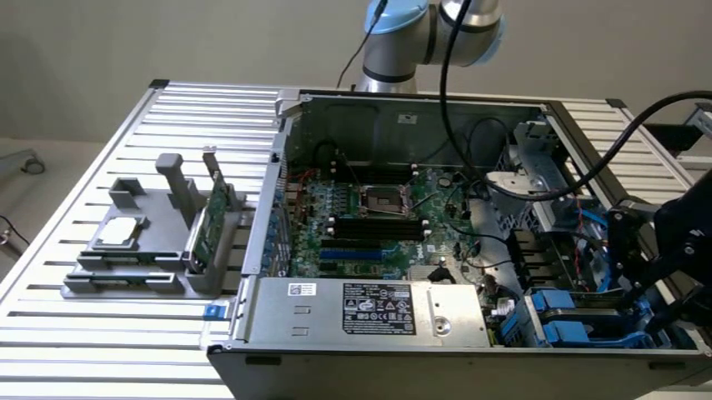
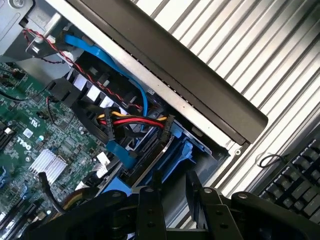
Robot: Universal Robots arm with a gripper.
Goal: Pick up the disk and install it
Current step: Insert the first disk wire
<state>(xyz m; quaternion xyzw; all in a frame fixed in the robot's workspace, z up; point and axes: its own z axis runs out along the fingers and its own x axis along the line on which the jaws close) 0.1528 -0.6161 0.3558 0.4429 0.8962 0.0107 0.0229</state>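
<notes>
The disk (image 2: 182, 152) shows edge-on in the wrist view: a thin silver-grey slab in a bright blue carrier frame. It stands in the drive bay at the corner of the open computer case (image 1: 333, 350). My gripper (image 2: 171, 182) is partly open by its near edge, with a gap between the black fingers. In the exterior view, my gripper (image 1: 659, 304) reaches down into the drive bay at the front corner on the exterior view's right.
Red, yellow and blue cables (image 2: 132, 120) plug in just beyond the disk. The motherboard (image 1: 378, 217) fills the case floor. Blue drive carriers (image 1: 568, 321) sit in the bay. A grey fixture (image 1: 145, 250) with a chip and a green card stands at the exterior view's left. A keyboard (image 2: 300, 185) lies outside the case.
</notes>
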